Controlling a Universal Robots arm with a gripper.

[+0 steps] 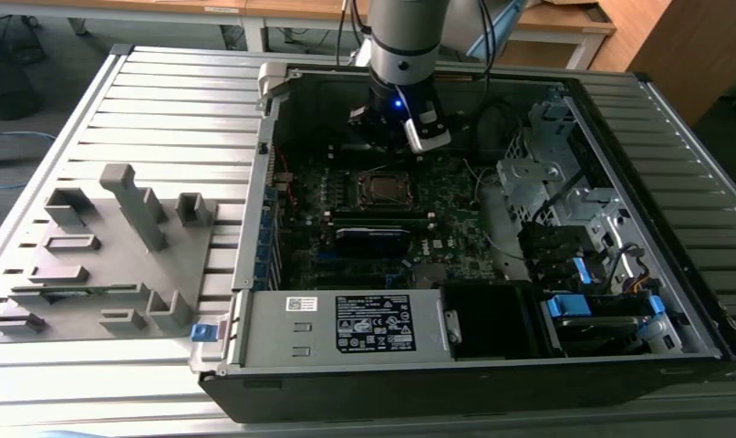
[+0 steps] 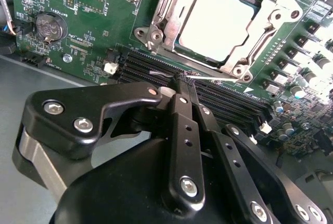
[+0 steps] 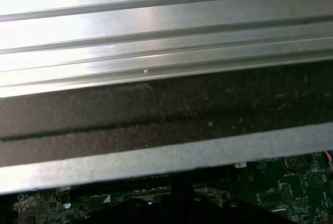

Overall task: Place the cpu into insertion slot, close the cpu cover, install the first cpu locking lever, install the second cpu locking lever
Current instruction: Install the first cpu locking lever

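The cpu lies flat in the insertion slot on the green motherboard, its pale metal top showing. The silvery cpu cover lies closed around it, framing the chip through its window. A thin metal locking lever runs along the cover's edge beside the memory slots. My gripper hangs just over that lever, its black fingers pressed together with nothing visible between them. In the exterior view the gripper stands inside the open case, just behind the socket.
The open computer case lies on a slatted metal table. A grey fixture block sits at the exterior view's left. Drive bays and cables fill the case's right side. Black memory slots run beside the socket.
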